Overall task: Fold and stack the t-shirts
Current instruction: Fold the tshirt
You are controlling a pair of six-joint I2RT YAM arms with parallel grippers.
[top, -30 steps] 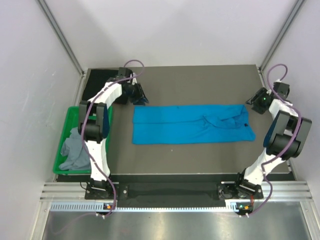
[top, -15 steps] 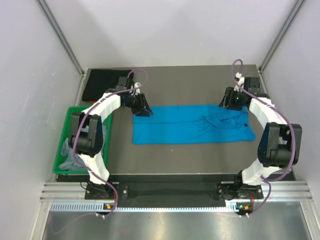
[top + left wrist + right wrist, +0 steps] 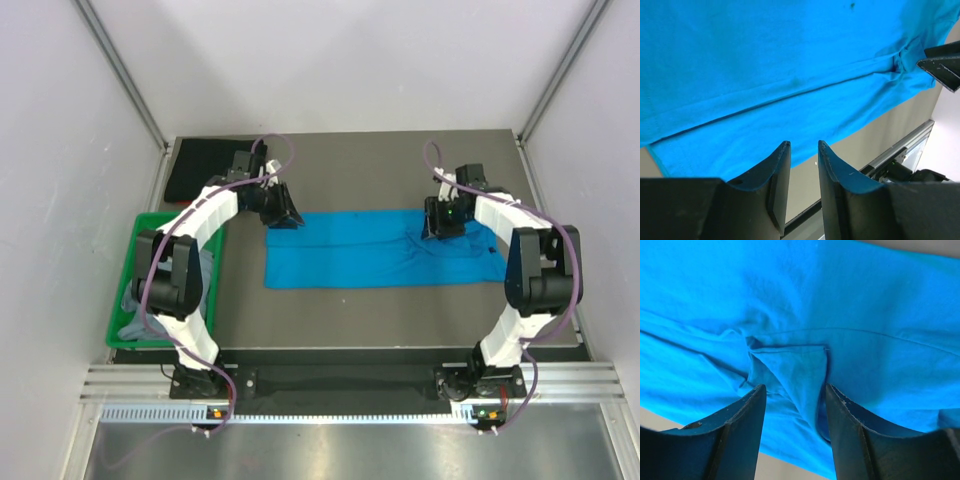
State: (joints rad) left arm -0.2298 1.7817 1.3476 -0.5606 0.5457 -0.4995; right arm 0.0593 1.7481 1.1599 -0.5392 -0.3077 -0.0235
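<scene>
Overhead, blue t-shirt (image 3: 350, 255) spread flat, left tool (image 3: 804, 146) and right tool (image 3: 795, 388) both parted, seemingly hovering above.

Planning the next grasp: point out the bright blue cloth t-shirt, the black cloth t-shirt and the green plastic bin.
bright blue cloth t-shirt (image 3: 340, 250), top external view, middle of body.
black cloth t-shirt (image 3: 195, 170), top external view, left half.
green plastic bin (image 3: 130, 255), top external view, left inner wall.

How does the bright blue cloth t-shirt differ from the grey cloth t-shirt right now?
The bright blue cloth t-shirt lies spread on the table as a long band; the grey cloth t-shirt sits crumpled in the green plastic bin. The left gripper and right gripper hang over the blue one; neither is near the grey one. Shared: neither is held.
</scene>
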